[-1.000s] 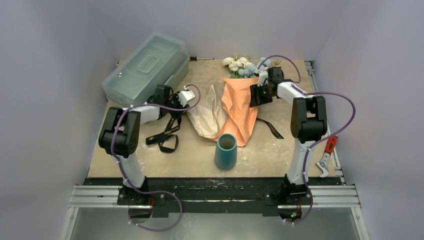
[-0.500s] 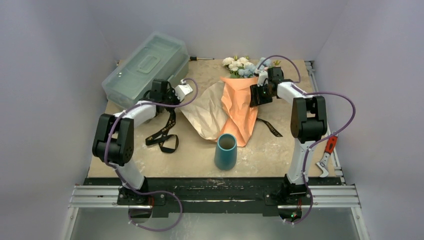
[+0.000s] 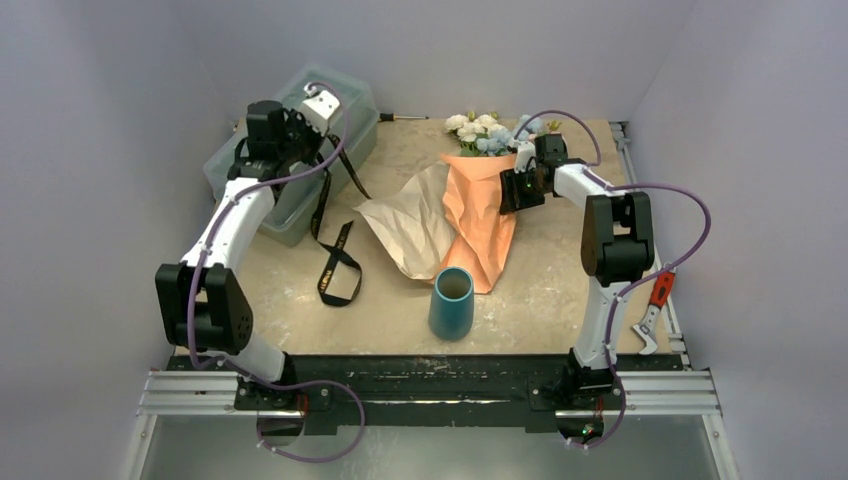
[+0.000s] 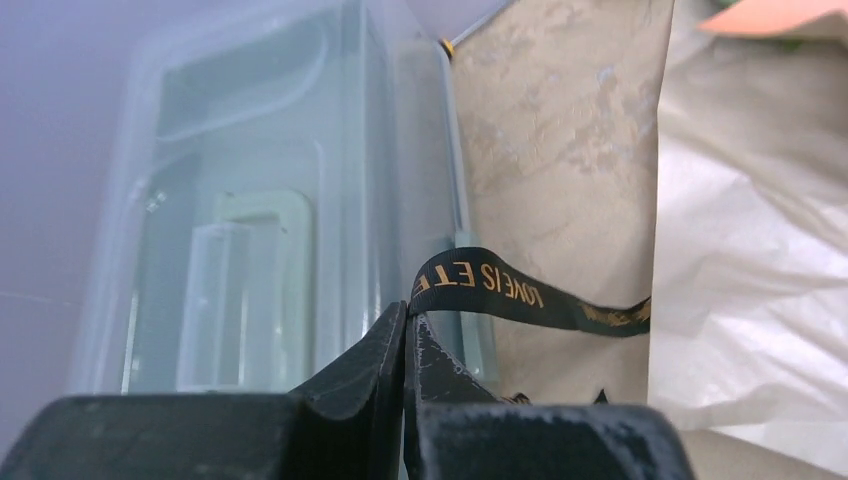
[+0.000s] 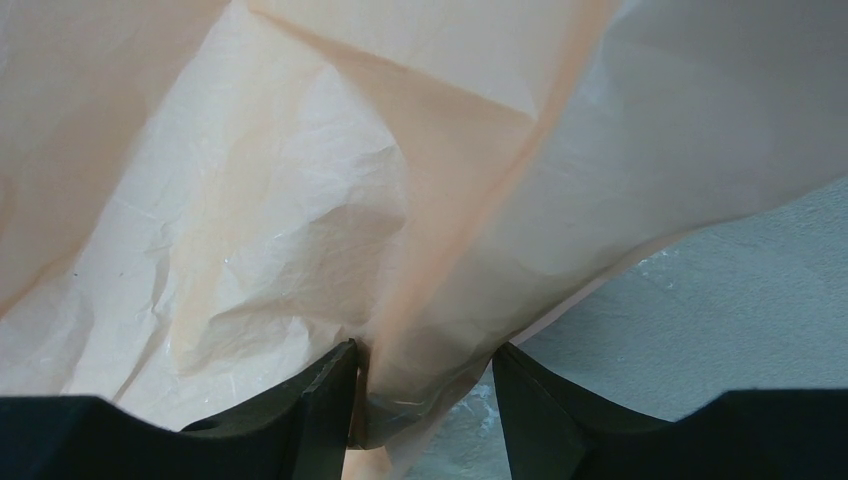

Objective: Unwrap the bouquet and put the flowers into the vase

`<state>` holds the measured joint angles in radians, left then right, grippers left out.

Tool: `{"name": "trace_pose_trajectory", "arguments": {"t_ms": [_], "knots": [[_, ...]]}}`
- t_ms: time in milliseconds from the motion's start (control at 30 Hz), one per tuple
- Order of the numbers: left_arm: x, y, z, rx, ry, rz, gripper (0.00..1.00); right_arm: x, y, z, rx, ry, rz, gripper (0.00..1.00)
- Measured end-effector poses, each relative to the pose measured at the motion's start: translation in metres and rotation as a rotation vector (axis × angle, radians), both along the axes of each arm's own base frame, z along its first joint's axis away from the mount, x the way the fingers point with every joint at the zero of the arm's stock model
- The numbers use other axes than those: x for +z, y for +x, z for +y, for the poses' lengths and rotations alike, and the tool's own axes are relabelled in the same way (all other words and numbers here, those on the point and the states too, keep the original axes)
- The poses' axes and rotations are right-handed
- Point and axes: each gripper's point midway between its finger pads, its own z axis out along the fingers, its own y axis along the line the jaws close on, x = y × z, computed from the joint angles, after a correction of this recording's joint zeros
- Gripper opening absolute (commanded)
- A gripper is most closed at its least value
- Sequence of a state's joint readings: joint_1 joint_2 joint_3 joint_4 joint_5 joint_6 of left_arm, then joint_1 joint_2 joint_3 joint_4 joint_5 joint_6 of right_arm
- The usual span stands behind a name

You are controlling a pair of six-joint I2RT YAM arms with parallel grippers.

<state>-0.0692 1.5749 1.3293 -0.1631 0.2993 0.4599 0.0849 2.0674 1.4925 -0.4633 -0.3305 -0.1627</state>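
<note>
1. The vase (image 3: 452,302) stands upright at the near middle of the desk (image 3: 560,300), mouth up. It sits just beside the near tip of the orange sheet (image 3: 482,225), so dragging the paper this way could topple it.
2. The ribbon (image 4: 500,288) has a loose loop lying on the desk left of the tan sheet (image 3: 405,225). As far as I can tell the loop is apart from the paper. The rest rises to the left hand.
3. The bouquet (image 3: 478,195) lies mid-desk, stems toward the vase, its paper partly spread with the tan sheet to the left.
4. The right hand (image 5: 425,352) is at the orange sheet's right edge, half closed on a bunched fold. It makes a good anchor and should hold firm without lifting.
5. The left hand (image 4: 408,318) is high over the box (image 4: 250,200) at far left, fully closed and pinching the ribbon partway along. The step looks to be clearing the ribbon. Carry it left and drop it well apart from paper and vase, not draped over the box.
6. The flowers (image 3: 482,130) poke out of the far end and are not yet freed.
</note>
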Motion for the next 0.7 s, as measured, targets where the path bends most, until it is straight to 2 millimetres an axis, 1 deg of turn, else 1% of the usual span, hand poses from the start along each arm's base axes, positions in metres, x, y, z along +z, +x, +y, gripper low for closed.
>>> {"name": "trace_pose_trajectory", "arguments": {"t_ms": [133,167,200,267,333,400,467,500,533,600,667,700], "knots": [[0.047,0.002,-0.004,0.015,-0.073,-0.059,0.00,0.000,0.000,0.000,0.003,-0.002,-0.002,0.56],[0.063,0.003,-0.005,0.020,-0.095,-0.077,0.00,0.000,0.000,0.000,0.005,-0.003,-0.003,0.56],[0.084,0.005,-0.005,0.028,-0.122,-0.107,0.00,0.000,0.000,0.000,0.006,-0.003,-0.003,0.56],[0.116,0.005,-0.003,0.042,-0.158,-0.153,0.00,0.000,0.000,0.000,0.009,-0.005,-0.004,0.56],[0.158,0.004,0.004,0.062,-0.197,-0.223,0.00,0.000,0.000,-0.001,0.012,-0.006,-0.005,0.56],[0.198,-0.003,0.014,0.088,-0.229,-0.294,0.00,0.000,0.000,-0.001,0.014,-0.007,-0.006,0.56],[0.228,-0.013,0.024,0.109,-0.253,-0.348,0.00,0.000,0.000,-0.001,0.017,-0.009,-0.007,0.56],[0.242,-0.021,0.029,0.118,-0.264,-0.374,0.00,0.000,0.000,-0.001,0.018,-0.009,-0.008,0.56],[0.252,-0.029,0.032,0.124,-0.271,-0.392,0.00,-0.001,0.000,-0.001,0.019,-0.010,-0.007,0.56],[0.262,-0.044,0.036,0.133,-0.278,-0.404,0.00,-0.002,-0.001,-0.001,0.021,-0.011,-0.006,0.56],[0.266,-0.058,0.036,0.134,-0.279,-0.405,0.00,-0.002,-0.001,-0.001,0.024,-0.013,-0.005,0.56],[0.263,-0.065,0.036,0.136,-0.279,-0.397,0.00,-0.002,-0.001,-0.001,0.026,-0.014,-0.006,0.56]]}}
